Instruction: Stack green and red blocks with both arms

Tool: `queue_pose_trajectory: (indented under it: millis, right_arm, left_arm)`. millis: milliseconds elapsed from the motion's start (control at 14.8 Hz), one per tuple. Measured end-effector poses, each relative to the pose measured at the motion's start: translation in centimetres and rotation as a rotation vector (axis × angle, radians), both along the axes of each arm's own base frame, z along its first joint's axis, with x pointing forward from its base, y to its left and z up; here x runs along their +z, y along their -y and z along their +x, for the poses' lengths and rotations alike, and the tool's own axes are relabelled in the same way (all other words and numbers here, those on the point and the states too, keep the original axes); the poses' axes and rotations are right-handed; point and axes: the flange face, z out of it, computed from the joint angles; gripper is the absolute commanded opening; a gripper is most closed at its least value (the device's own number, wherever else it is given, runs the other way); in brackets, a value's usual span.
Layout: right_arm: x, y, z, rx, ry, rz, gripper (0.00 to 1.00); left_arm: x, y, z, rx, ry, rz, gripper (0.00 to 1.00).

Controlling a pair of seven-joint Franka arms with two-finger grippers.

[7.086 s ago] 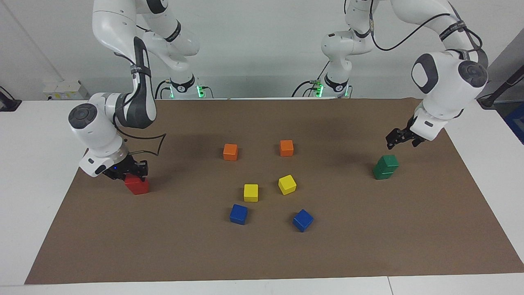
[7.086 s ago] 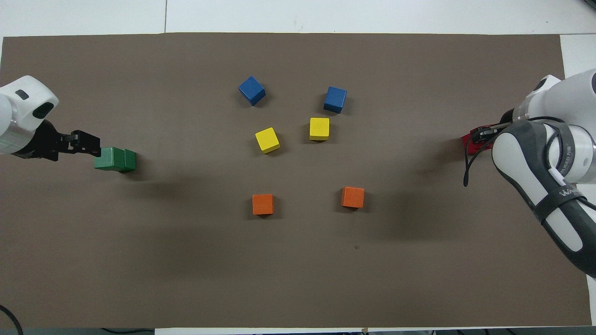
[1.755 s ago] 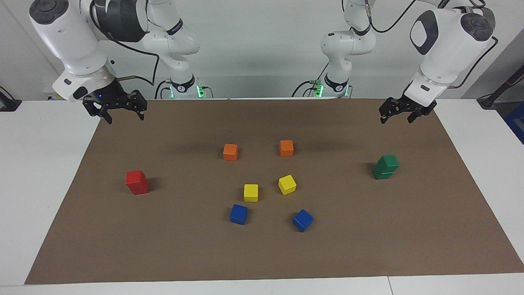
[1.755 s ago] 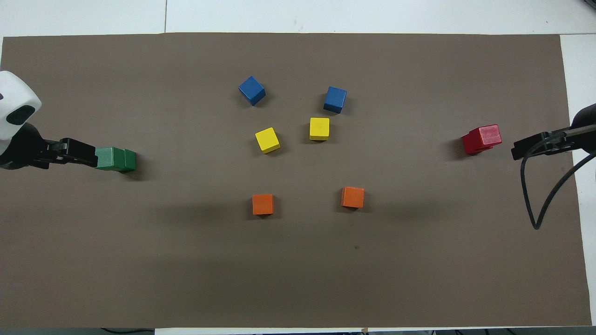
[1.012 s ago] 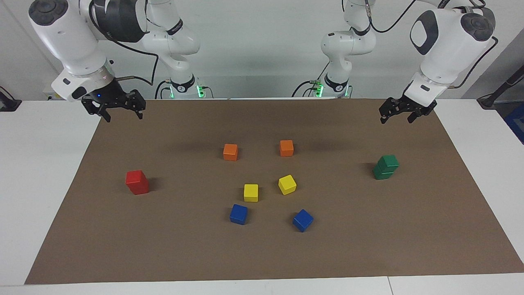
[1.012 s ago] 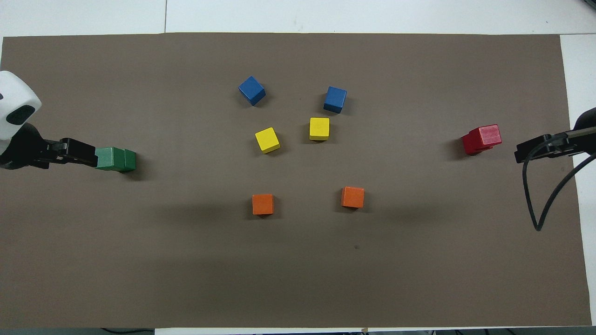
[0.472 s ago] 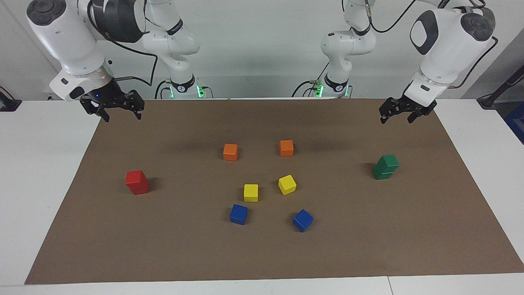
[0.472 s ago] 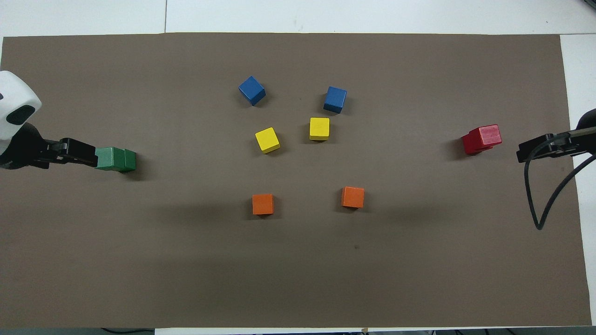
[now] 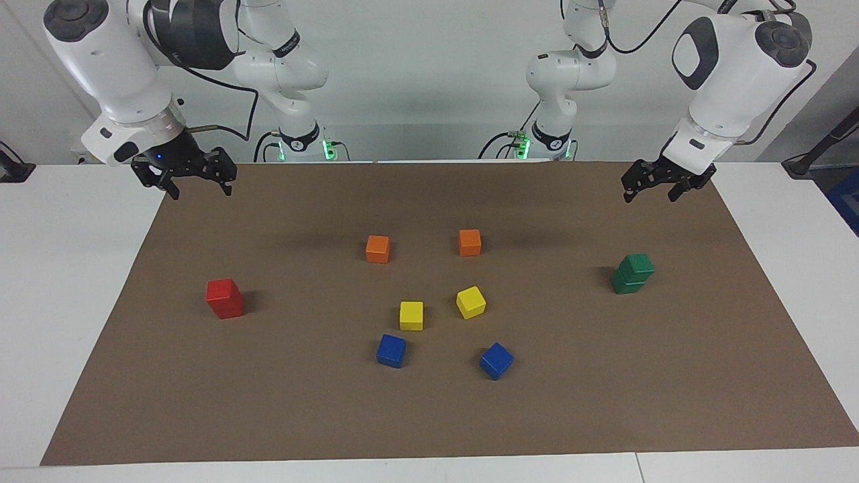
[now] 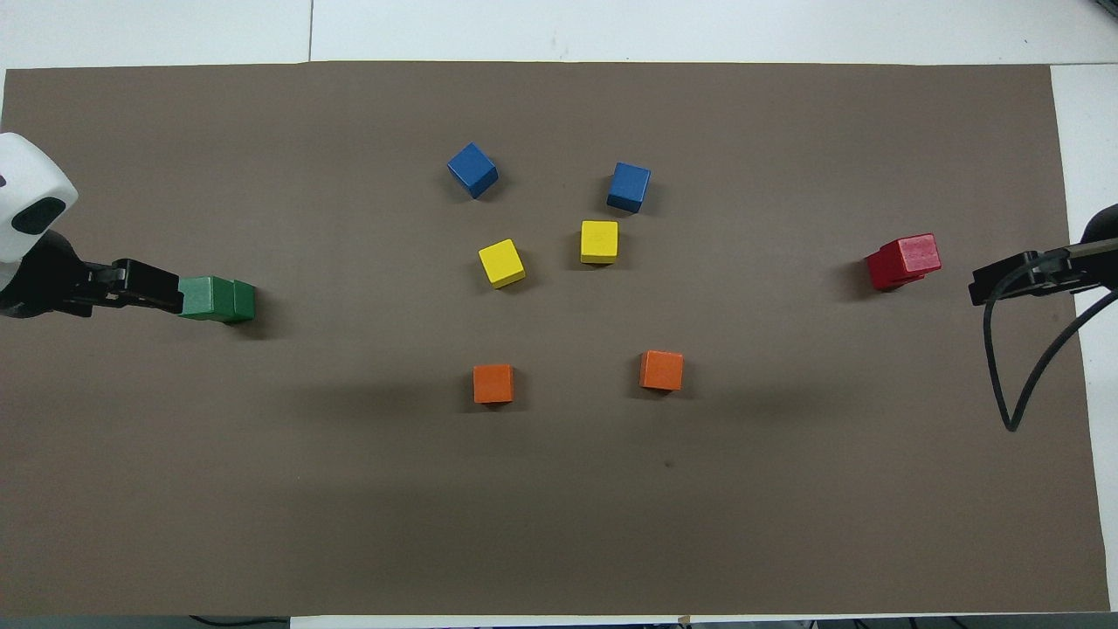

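Green blocks stacked near left-arm table edge, red blocks near right-arm edge; left claw, right claw raised, open, empty.

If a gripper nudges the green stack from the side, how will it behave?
The green stack is two cubes, the upper one sitting a little off the lower, so a high nudge would probably slide or topple the top cube. A low push should likely move both across the brown mat. The cubes look rigid with flat faces, so rolling seems unlikely.
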Motion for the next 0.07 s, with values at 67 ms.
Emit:
queue_pose_trajectory:
  millis: [67]
  right_arm:
    - [0.00, 0.00, 0.00, 0.000, 0.000, 0.000, 1.00]
  left_arm:
    - [0.00, 0.00, 0.00, 0.000, 0.000, 0.000, 1.00]
